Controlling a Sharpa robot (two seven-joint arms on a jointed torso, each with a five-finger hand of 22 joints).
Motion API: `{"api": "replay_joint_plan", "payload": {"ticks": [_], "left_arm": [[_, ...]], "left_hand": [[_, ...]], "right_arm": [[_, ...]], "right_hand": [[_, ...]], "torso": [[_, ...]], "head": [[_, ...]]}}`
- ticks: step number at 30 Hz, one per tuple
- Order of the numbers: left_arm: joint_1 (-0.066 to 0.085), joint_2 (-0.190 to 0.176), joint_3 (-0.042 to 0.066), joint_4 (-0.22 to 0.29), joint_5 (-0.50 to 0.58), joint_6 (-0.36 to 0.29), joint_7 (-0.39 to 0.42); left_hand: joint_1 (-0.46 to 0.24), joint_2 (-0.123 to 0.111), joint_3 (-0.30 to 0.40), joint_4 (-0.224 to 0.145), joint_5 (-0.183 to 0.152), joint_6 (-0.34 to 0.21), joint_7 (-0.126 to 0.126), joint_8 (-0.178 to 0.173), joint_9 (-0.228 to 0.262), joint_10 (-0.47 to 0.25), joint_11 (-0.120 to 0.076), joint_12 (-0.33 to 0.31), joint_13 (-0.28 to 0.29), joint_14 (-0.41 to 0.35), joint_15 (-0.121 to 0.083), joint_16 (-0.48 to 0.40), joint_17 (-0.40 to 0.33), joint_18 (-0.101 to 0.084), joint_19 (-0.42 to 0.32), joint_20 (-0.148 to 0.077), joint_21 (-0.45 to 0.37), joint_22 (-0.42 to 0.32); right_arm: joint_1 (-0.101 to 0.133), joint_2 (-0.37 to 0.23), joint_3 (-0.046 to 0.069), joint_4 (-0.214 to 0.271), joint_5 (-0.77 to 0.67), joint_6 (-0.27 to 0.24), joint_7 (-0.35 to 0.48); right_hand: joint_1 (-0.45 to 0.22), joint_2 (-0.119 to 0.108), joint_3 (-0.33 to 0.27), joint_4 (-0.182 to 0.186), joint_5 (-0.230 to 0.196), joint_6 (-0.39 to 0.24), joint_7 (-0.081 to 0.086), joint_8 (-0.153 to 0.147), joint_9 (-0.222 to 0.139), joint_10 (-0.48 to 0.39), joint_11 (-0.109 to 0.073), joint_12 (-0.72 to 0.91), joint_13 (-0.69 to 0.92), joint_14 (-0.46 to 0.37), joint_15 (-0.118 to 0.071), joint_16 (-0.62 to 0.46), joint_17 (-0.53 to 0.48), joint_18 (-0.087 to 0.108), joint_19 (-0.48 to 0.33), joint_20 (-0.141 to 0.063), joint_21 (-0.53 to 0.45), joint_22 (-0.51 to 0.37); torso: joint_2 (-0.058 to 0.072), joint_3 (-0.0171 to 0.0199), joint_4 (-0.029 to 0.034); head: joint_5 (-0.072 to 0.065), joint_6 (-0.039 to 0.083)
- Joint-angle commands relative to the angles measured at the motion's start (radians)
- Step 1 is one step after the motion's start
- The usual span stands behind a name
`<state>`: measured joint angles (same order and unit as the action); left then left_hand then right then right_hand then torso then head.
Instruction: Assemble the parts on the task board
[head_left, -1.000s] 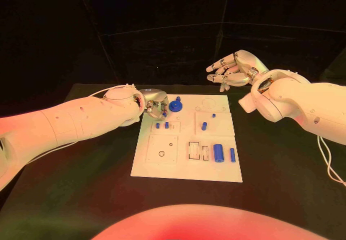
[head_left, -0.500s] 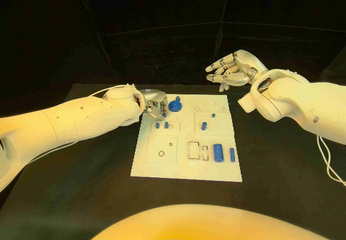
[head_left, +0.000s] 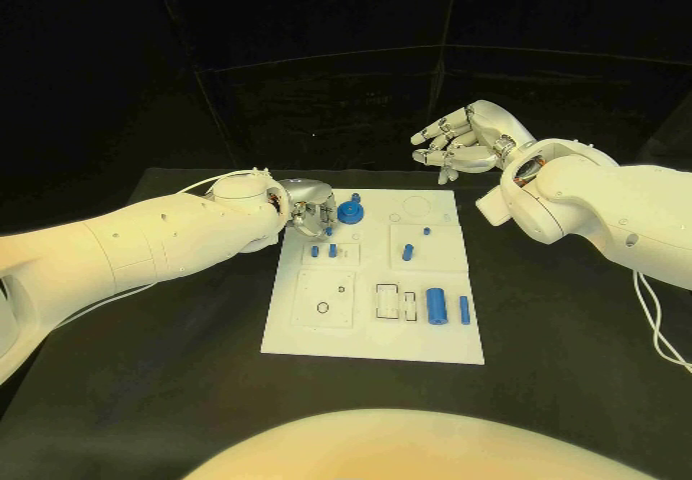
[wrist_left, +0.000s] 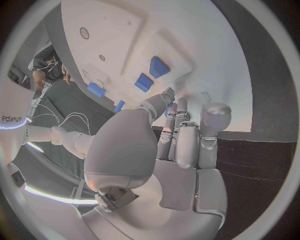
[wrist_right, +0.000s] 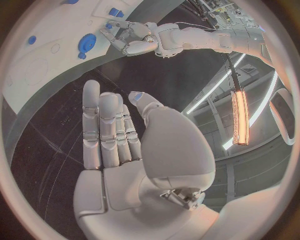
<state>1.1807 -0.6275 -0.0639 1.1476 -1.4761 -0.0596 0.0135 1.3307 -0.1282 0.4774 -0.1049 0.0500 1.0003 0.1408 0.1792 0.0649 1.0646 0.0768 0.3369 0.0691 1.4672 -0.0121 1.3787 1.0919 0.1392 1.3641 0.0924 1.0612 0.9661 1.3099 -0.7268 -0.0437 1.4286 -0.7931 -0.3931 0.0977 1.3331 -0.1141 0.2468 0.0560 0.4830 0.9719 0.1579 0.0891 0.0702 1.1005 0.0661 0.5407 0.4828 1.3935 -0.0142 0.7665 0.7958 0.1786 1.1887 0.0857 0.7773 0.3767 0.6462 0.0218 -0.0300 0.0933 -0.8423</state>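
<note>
The white task board (head_left: 372, 330) lies mid-table, also seen in the left wrist view (wrist_left: 206, 55). My left hand (head_left: 307, 210) hovers over its far left corner with fingers curled, beside a round blue part (head_left: 352, 212). Blue shows between the left hand's (wrist_left: 178, 140) fingertips; whether a part is held is unclear. Two short blue pegs (head_left: 323, 250) stand close to that hand, and a blue cylinder (head_left: 436, 303) and a thin pin (head_left: 464, 309) lie at the board's right. My right hand (head_left: 462, 138) is raised beyond the far edge, fingers apart and empty. In the right wrist view the right hand (wrist_right: 119, 135) is also empty.
Black table (head_left: 577, 330) surrounds the board on every side. Rectangular sockets (head_left: 389, 300) and a square plate with small holes (head_left: 327, 298) sit in the board's near half. A blue peg (head_left: 408, 252) stands mid-board.
</note>
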Motion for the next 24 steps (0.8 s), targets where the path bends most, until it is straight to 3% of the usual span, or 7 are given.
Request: {"api": "replay_joint_plan", "payload": {"ticks": [1,8,13,19,22,23,24], "left_arm": [[0.001,-0.002,0.001,0.000,-0.001,-0.010,0.003],[0.001,-0.021,0.001,0.004,0.007,-0.016,0.000],[0.002,-0.050,0.002,0.015,0.065,-0.054,0.021],[0.013,-0.096,0.003,0.018,0.414,-0.144,0.117],[0.016,-0.117,0.003,0.025,0.692,-0.166,0.230],[0.017,-0.123,0.003,0.031,0.786,-0.164,0.270],[0.017,-0.124,0.003,0.032,0.804,-0.164,0.277]], "left_hand": [[-0.004,-0.011,-0.008,-0.001,0.000,-0.011,0.000,-0.007,-0.001,-0.010,0.001,-0.007,0.001,0.000,0.006,-0.001,-0.002,-0.011,-0.009,0.001,-0.004,0.000],[-0.004,-0.014,-0.009,-0.002,0.000,-0.031,0.002,-0.021,-0.001,-0.025,0.004,-0.012,0.000,-0.001,0.008,-0.002,-0.007,-0.010,-0.010,0.003,-0.006,0.000],[-0.005,-0.019,-0.012,-0.002,0.000,-0.041,0.006,-0.030,0.000,-0.051,0.012,-0.024,-0.003,-0.002,0.013,-0.003,-0.013,-0.010,-0.012,0.006,-0.010,-0.003],[-0.026,-0.013,-0.025,0.017,0.000,-0.024,0.021,-0.025,0.004,-0.086,0.026,-0.036,-0.004,-0.038,0.025,-0.058,-0.125,0.014,-0.067,0.016,-0.124,-0.125],[-0.022,0.008,-0.024,0.025,-0.001,0.002,0.028,-0.014,0.006,-0.093,0.032,-0.033,-0.003,-0.106,0.031,-0.151,-0.289,0.043,-0.149,0.024,-0.273,-0.271],[-0.018,0.016,-0.021,0.027,-0.001,0.004,0.028,-0.013,0.005,-0.090,0.033,-0.029,-0.002,-0.129,0.031,-0.182,-0.342,0.043,-0.160,0.025,-0.287,-0.280],[-0.017,0.018,-0.021,0.027,-0.001,0.004,0.029,-0.012,0.005,-0.088,0.033,-0.027,-0.001,-0.134,0.031,-0.189,-0.353,0.043,-0.162,0.026,-0.289,-0.281]], "right_arm": [[0.002,0.001,0.001,0.000,0.002,0.008,0.000],[0.002,-0.002,0.001,-0.013,-0.034,0.039,-0.022],[0.002,-0.004,0.001,-0.031,-0.130,0.102,-0.055],[0.002,-0.010,0.000,-0.050,-0.335,0.180,-0.097],[-0.001,-0.015,0.000,-0.050,-0.479,0.211,-0.119],[-0.003,-0.018,0.000,-0.048,-0.523,0.219,-0.127],[-0.004,-0.018,-0.001,-0.048,-0.532,0.220,-0.128]], "right_hand": [[-0.005,-0.007,0.006,0.001,0.005,-0.007,0.001,-0.002,0.001,-0.009,0.001,0.006,-0.002,-0.006,-0.001,-0.006,-0.001,0.005,0.009,0.000,-0.005,-0.002],[-0.005,-0.010,0.013,0.002,0.000,-0.013,0.005,-0.003,0.000,-0.038,0.006,-0.015,-0.017,-0.010,0.003,-0.012,-0.002,0.004,0.008,0.002,-0.010,-0.004],[0.014,-0.012,0.032,-0.010,-0.050,0.000,0.008,0.010,0.004,-0.086,0.015,-0.079,-0.067,-0.003,0.007,-0.002,0.013,0.005,0.014,0.005,-0.009,-0.003],[0.038,-0.012,0.063,-0.034,-0.103,0.027,0.001,0.028,0.006,-0.076,0.015,-0.169,-0.158,0.072,0.003,0.173,0.162,0.003,0.058,0.001,0.036,0.027],[0.042,-0.012,0.075,-0.041,-0.116,0.043,-0.007,0.031,0.005,-0.061,0.010,-0.198,-0.194,0.102,0.000,0.290,0.261,-0.017,0.109,-0.002,0.149,0.174],[0.043,-0.014,0.077,-0.044,-0.120,0.049,-0.009,0.031,0.005,-0.058,0.009,-0.206,-0.204,0.108,-0.001,0.317,0.285,-0.023,0.120,-0.002,0.177,0.211],[0.043,-0.014,0.078,-0.044,-0.121,0.049,-0.010,0.031,0.005,-0.056,0.009,-0.208,-0.207,0.110,-0.002,0.323,0.290,-0.024,0.123,-0.002,0.183,0.219]], "torso": [[0.000,0.0000,0.0001],[0.000,-0.0005,0.0003],[0.000,-0.0020,0.0005],[-0.002,-0.0002,0.0025],[-0.001,-0.0006,0.0015],[0.000,-0.0011,0.0007],[0.000,-0.0011,0.0007]], "head": [[0.000,0.000],[-0.001,0.001],[-0.004,0.003],[-0.009,0.008],[-0.012,0.016],[-0.013,0.017],[-0.014,0.018]]}}
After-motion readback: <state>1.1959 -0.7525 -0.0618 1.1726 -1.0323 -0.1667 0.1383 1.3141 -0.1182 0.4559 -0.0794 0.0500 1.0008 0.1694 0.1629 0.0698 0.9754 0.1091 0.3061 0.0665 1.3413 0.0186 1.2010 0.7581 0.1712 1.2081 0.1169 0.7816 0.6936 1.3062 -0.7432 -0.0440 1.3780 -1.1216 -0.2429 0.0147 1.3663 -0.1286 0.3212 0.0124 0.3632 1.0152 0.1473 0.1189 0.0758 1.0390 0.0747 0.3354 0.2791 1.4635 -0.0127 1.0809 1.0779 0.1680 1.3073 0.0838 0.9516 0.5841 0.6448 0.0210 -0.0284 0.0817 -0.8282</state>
